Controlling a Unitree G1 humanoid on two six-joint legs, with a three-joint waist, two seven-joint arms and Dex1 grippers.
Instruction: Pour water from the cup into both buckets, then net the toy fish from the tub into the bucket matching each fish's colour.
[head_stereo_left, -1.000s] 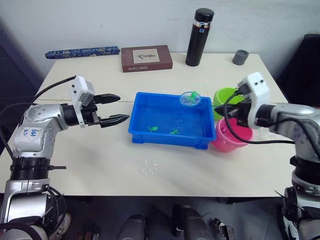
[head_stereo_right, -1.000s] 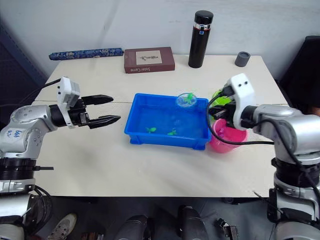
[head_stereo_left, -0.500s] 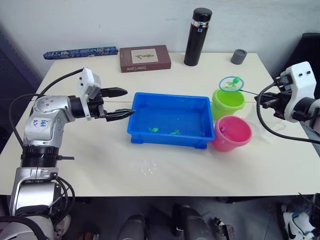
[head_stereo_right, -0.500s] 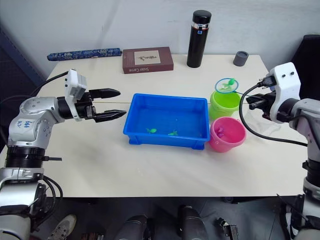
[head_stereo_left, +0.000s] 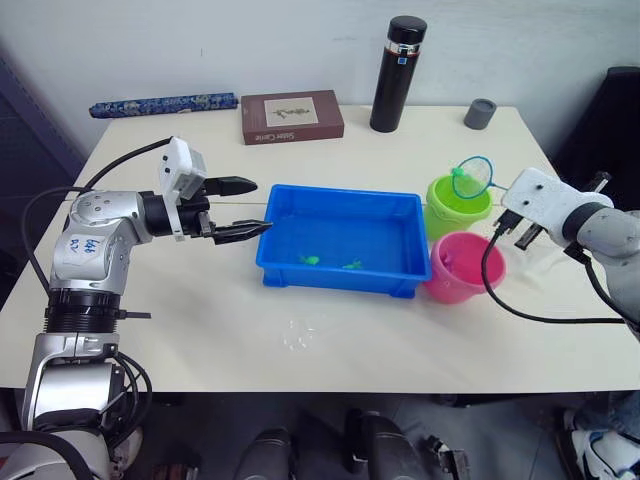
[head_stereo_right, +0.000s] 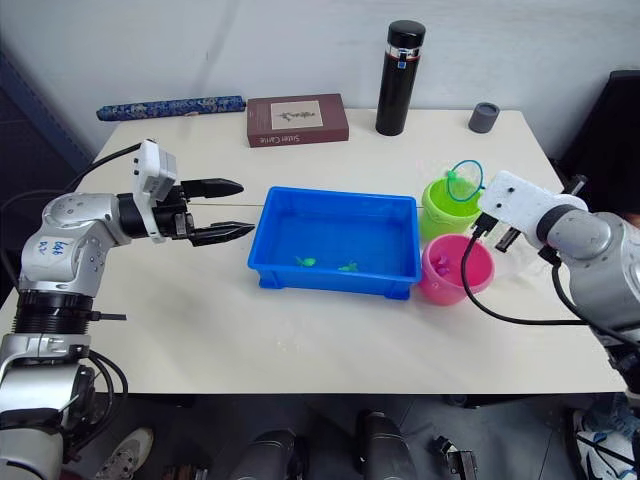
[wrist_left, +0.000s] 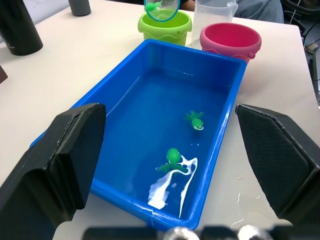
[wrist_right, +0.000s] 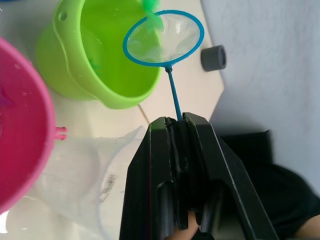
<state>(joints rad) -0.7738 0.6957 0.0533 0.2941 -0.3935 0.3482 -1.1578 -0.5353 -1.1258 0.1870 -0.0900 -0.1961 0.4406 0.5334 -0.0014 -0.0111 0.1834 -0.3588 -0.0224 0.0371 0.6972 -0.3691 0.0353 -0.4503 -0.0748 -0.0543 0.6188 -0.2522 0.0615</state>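
On the left side of the table, the left gripper (head_stereo_left: 252, 205) hovers with its two black fingers spread wide and nothing between them. It points toward the left end of the tub (head_stereo_left: 340, 204), just beside the rim.

The tub lies with its long side running left to right across the middle of the table. It holds shallow water, and two green toy fish (wrist_left: 195, 120) rest near its front wall.

To the right of the tub stand the two buckets, close together. The green bucket (head_stereo_left: 452, 207) is farther back and the pink bucket (head_stereo_left: 465, 266) is nearer the front. The pink one holds what looks like a small pink fish, though it is too small to be sure.

The net (wrist_right: 164, 38) hangs tilted over the green bucket's mouth. A green fish (wrist_right: 150, 6) sits at the hoop's far edge, above the bucket's opening. The thin handle runs right from the hoop, away from the tub, into the right gripper (wrist_right: 176, 125), whose fingers are clamped tight on it.

The clear cup (wrist_left: 214, 11) stands to the right of the pink bucket.

The move ahead turns on the hoop sitting directly over the green bucket. Tipping the hoop further should drop the fish inside. The right arm is the nearer one for that.
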